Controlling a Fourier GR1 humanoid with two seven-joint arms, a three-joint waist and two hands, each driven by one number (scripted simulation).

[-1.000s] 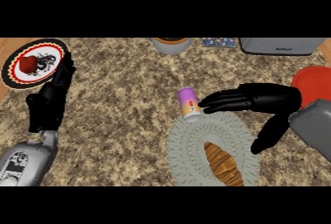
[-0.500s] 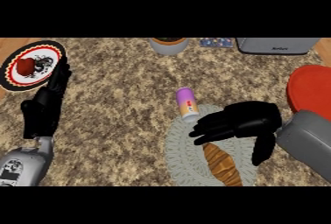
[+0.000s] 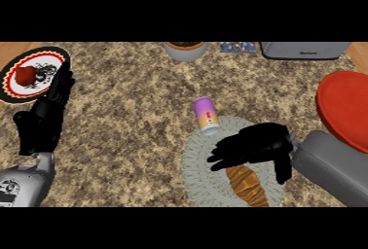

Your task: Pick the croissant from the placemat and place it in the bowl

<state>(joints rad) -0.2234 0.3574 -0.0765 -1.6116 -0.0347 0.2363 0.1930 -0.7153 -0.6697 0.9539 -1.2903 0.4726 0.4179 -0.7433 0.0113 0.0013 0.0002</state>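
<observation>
the right hand (image 3: 251,148) hangs over the top end of the croissant (image 3: 248,186) on the round placemat (image 3: 197,168), fingers bent downward, thumb down the croissant's right side. just beside the mat's upper left edge lies a small bottle (image 3: 206,115), tipped over, close to the fingers on that side. the way right to the red bowl (image 3: 345,109) is short, with bare counter (image 3: 137,121) between mat and bowl. a wide open stretch runs through the middle. along the back edge stand a pot (image 3: 185,49) and a grey appliance (image 3: 305,50). far left, the left hand (image 3: 45,119) rests open beside a patterned plate (image 3: 14,90).
</observation>
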